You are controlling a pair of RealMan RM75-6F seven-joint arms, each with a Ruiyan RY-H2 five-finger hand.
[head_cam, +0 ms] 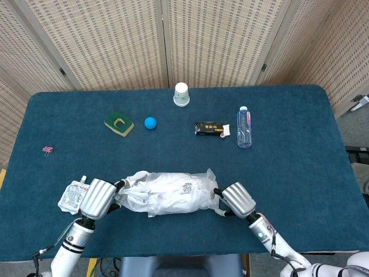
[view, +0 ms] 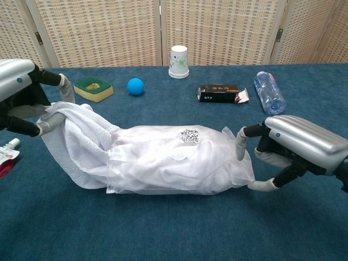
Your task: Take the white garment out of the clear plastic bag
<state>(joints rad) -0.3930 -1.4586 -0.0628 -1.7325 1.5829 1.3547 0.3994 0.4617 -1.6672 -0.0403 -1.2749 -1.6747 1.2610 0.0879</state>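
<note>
The clear plastic bag [view: 185, 163] lies lengthwise at the near middle of the table, and the same bag [head_cam: 184, 193] shows in the head view. A white garment [view: 76, 138] fills it and spills out of its left mouth. My left hand [view: 22, 92] grips that loose end of cloth, and in the head view the left hand [head_cam: 98, 197] sits at the bag's left. My right hand [view: 296, 144] is at the bag's closed right end. Its fingers [view: 240, 145] are spread above and below the corner and touch the plastic. The head view puts the right hand [head_cam: 237, 199] against that end.
Along the far half stand a green sponge [head_cam: 119, 123], a blue ball [head_cam: 150, 122], a paper cup [head_cam: 181, 94], a black box [head_cam: 210, 128] and a lying water bottle [head_cam: 244, 126]. A drink pouch [head_cam: 71, 197] lies beside my left hand, and a pink clip [head_cam: 47, 150] lies far left.
</note>
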